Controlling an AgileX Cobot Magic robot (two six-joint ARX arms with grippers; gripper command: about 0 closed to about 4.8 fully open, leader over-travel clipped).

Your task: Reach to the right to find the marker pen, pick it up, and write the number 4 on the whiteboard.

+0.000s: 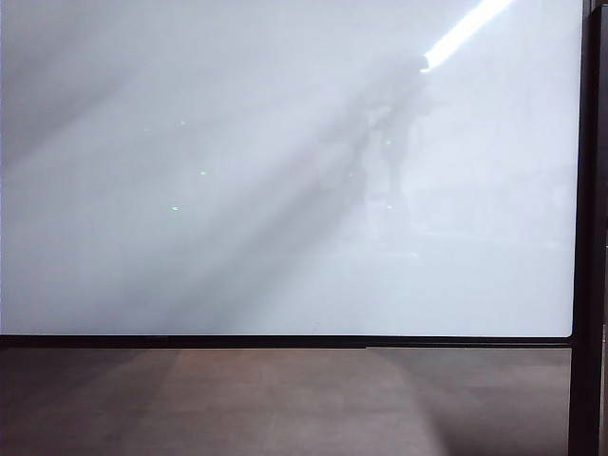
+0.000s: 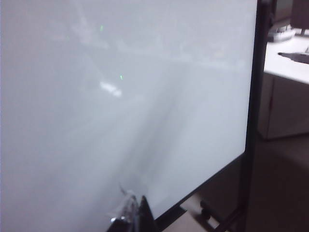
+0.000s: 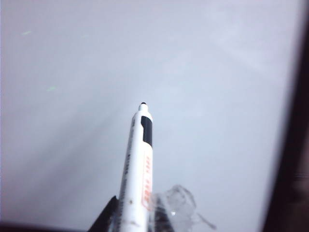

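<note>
Right wrist view shows me the right gripper (image 3: 133, 220) clamped narrow around the marker pen (image 3: 137, 169), its dark tip aimed at the whiteboard (image 3: 72, 145) but apart from it; no number 4 is visible. The left gripper (image 2: 133, 217) sits near the whiteboard's lower edge; I cannot tell its opening. My worry: pressing in too hard could push the pen back through the grip.

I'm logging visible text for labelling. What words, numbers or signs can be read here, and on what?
Marker pen, in the right tool: red and grey print along the barrel, too blurred to read.
Whiteboard: nothing written, no 4 yet.
Left tool: no text.
</note>
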